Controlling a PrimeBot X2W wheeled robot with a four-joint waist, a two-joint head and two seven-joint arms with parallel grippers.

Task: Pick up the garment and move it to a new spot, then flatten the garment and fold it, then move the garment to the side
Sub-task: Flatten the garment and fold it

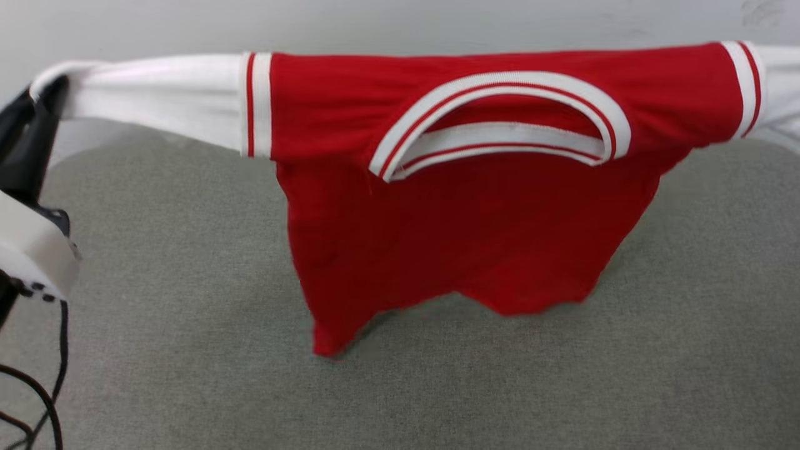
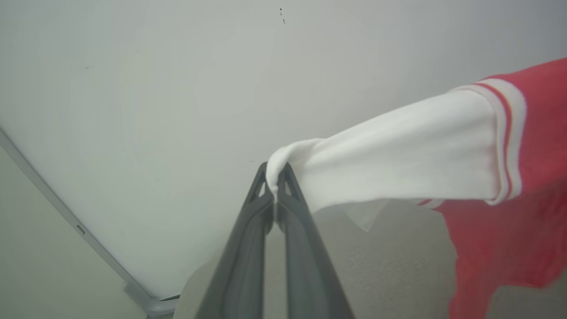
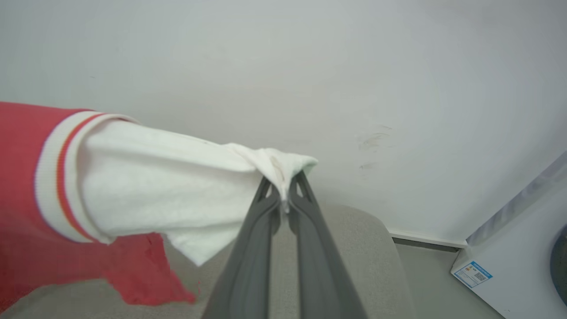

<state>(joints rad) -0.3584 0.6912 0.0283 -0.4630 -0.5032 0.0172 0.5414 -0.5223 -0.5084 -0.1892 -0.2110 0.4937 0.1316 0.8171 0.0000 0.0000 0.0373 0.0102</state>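
Our left jaws are clamped on the left sleeve (image 2: 398, 150) and our right jaws on the right sleeve (image 3: 168, 186). This stretches the garment (image 1: 462, 237) between them, its body hanging below over the grey counter (image 1: 156, 350), likely for laying flat.

No words or numbers can be read here. A small sticker (image 3: 472, 274) with a blue band and a square code stands on the white appliance (image 3: 514, 261), far to the right of the right gripper (image 3: 285, 195) and lower; its print is too small to read.
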